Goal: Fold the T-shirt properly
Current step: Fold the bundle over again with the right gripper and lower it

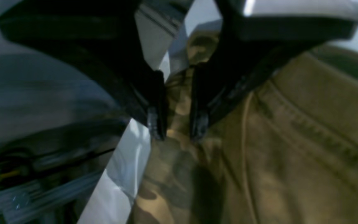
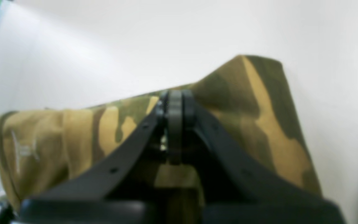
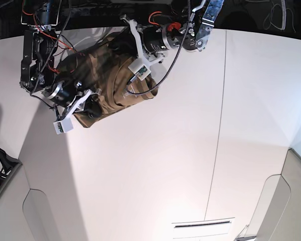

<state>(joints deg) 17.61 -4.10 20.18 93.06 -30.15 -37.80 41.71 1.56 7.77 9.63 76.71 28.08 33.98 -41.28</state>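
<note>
T-shirt (image 3: 108,88), camouflage print in brown, tan and olive, sits bunched between the two arms at the far left of the white table (image 3: 190,150), well away from the near edge. In the base view both arms reach down onto it: one at its left end, one at its far right side. Right gripper (image 2: 175,105): jaws pressed fully together, pinching a fold of camo cloth that drapes to both sides of the fingertips; the cloth hangs against the pale table surface behind. A pale mark shows on the fabric at the left of the right wrist view, too blurred to read. Left gripper (image 1: 177,124): jaws drawn close with a narrow gap, and a strip of camo fabric runs up through that gap, so it has hold of the shirt. To the right of the fingers (image 1: 157,121) lies a plain tan ribbed band with stitching. Shirt is crumpled, not flat.
</note>
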